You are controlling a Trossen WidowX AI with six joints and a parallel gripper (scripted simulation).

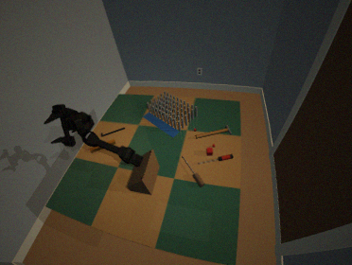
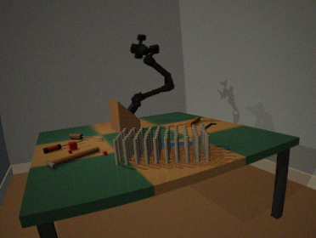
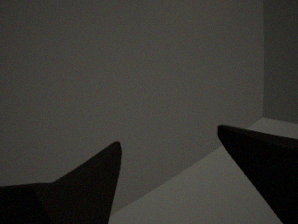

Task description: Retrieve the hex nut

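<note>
The metal spacers (image 1: 180,124) (image 2: 166,149) stand upright in a dense block. The blue taped strip (image 1: 161,125) (image 2: 178,144) lies along their front, with no nut discernible on it. I cannot make out the hex nut; it may be hidden among the spacers. A thin black bar with a bent end (image 1: 113,132) (image 2: 210,125) lies beside the strip, near an orange-handled tool (image 1: 103,146) (image 2: 194,121) partly hidden by the arm in the top view. My gripper (image 1: 49,132) (image 3: 169,138) is open and empty, raised high and pointing away from the spacers, touching nothing.
A wooden wedge block (image 1: 144,177) (image 2: 121,116) stands by the arm's base. Across the table lie a hammer (image 1: 213,133) (image 2: 76,155), a wood-handled tool (image 1: 199,180) (image 2: 76,136), a red-and-black-handled tool (image 1: 225,157) (image 2: 52,148) and a red block (image 1: 209,151) (image 2: 72,145) with small red pieces.
</note>
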